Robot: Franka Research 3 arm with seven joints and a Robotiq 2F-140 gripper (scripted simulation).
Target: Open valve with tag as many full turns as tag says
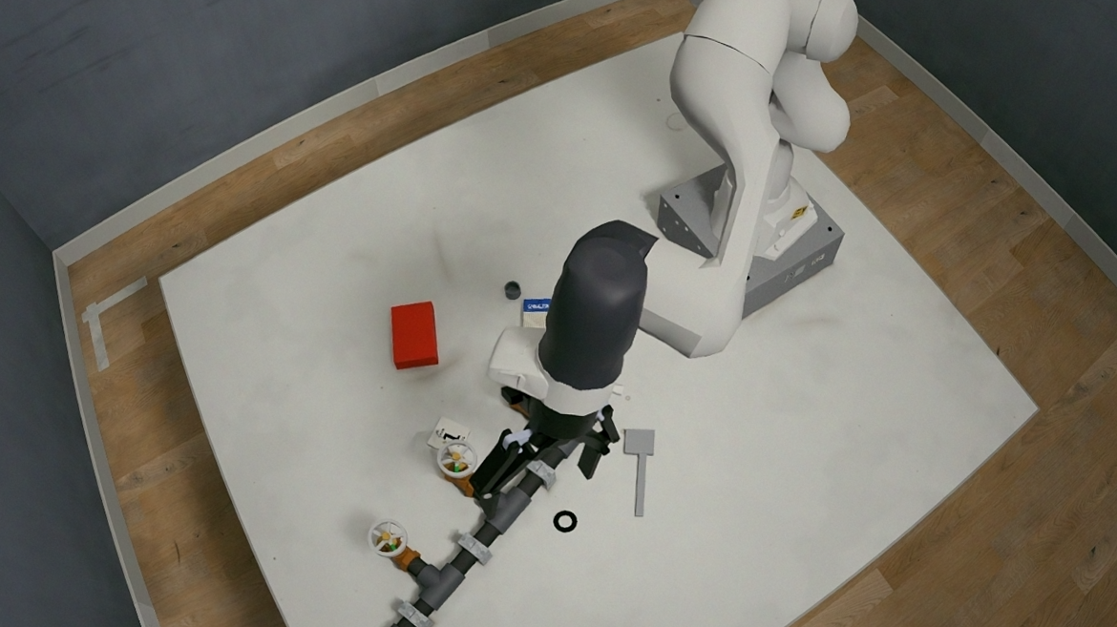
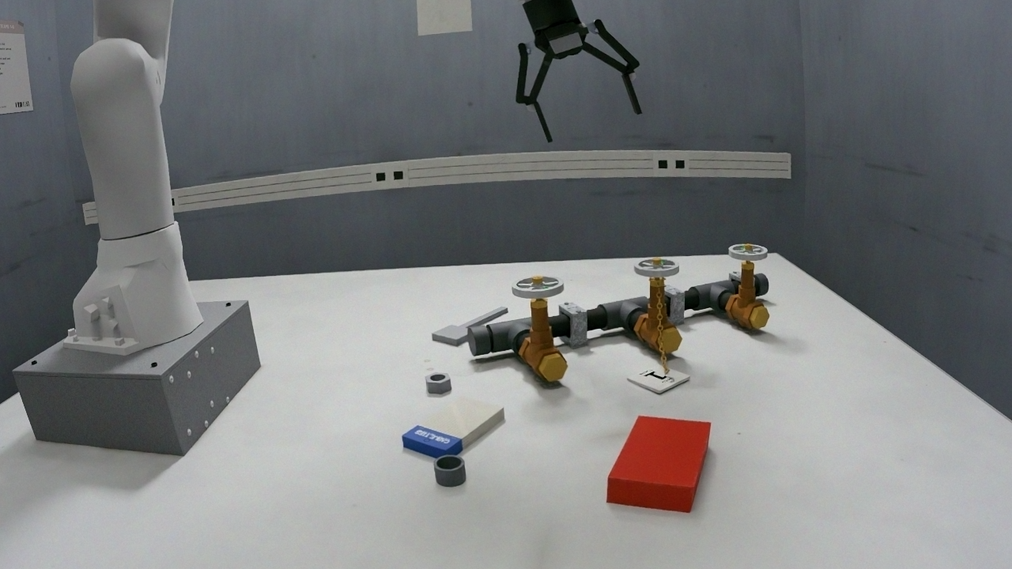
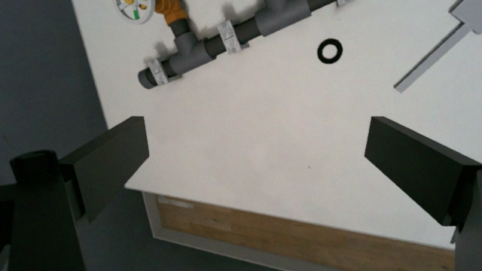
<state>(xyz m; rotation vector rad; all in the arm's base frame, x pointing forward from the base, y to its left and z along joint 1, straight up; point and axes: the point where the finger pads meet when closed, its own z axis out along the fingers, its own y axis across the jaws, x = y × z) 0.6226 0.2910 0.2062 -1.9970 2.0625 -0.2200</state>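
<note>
A grey pipe [image 1: 496, 518] [image 2: 608, 314] [image 3: 196, 53] carries three brass valves with white handwheels. The middle valve [image 1: 459, 462] [image 2: 655, 267] has a gold chain [image 2: 660, 318] down to a white tag [image 1: 450, 433] [image 2: 658, 379] on the table; the tag seems to read 1. The end valve [image 1: 389, 542] [image 2: 748, 251] [image 3: 133, 7] and the near valve [image 2: 538, 286] carry no tag; the arm hides the near valve in the top view. My gripper [image 1: 537, 473] [image 2: 593, 123] [image 3: 256, 136] is open wide and empty. It hangs high above the pipe.
Also on the table are a red block [image 1: 413, 334] [image 2: 659, 461], a white and blue box [image 1: 535, 310] [image 2: 456, 424], a small grey cylinder [image 1: 511, 289] [image 2: 449, 469], a hex nut [image 2: 438, 382], a black ring [image 1: 565, 514] [image 3: 330, 50] and a grey paddle [image 1: 639, 461] [image 3: 433, 60]. The table edge lies close beyond the pipe.
</note>
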